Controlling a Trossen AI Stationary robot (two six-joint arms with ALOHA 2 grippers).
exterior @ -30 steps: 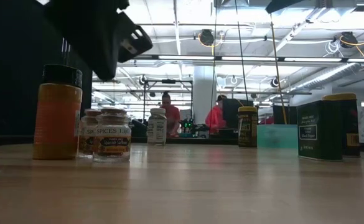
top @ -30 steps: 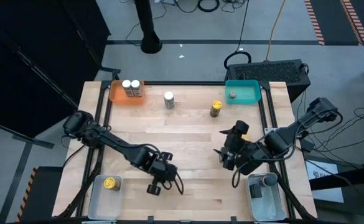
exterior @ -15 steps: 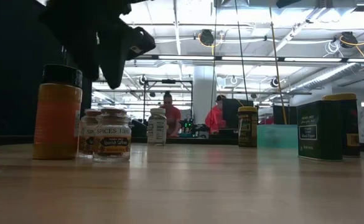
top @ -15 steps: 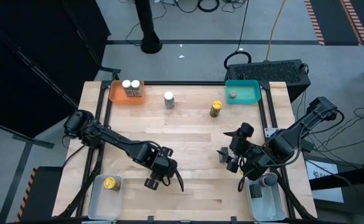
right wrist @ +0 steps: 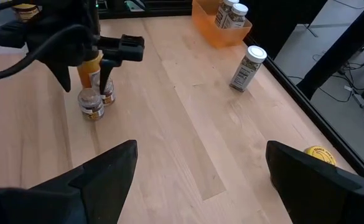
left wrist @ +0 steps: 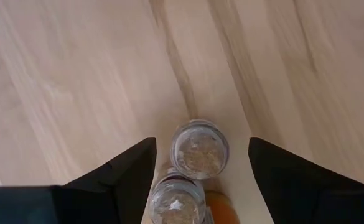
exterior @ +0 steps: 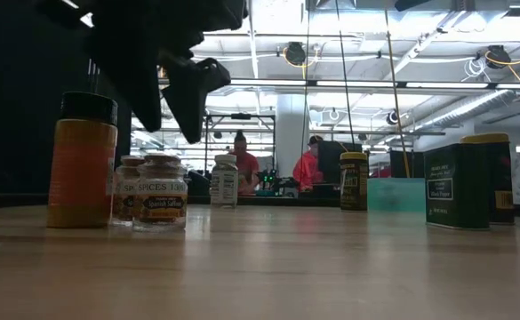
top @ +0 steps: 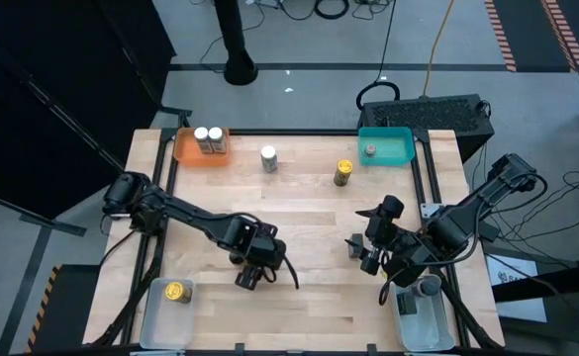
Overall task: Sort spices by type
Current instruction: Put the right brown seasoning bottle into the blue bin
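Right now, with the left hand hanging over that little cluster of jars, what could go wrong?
1. The left hand hangs open directly over two small clear-lidded jars that stand tight together beside a taller orange jar. Coming down, a finger could land on a lid or tip a neighbour.
2. Closing on one jar may drag the other along.
3. The right hand waits open near a dark tin; a swing might knock it.

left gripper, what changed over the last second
The left gripper opened and shifted toward the table's middle, now open above the two small clear jars beside the orange jar, holding nothing. The right gripper moved slightly toward its clear tray, open. The jars in the orange tray and teal tray stayed put.
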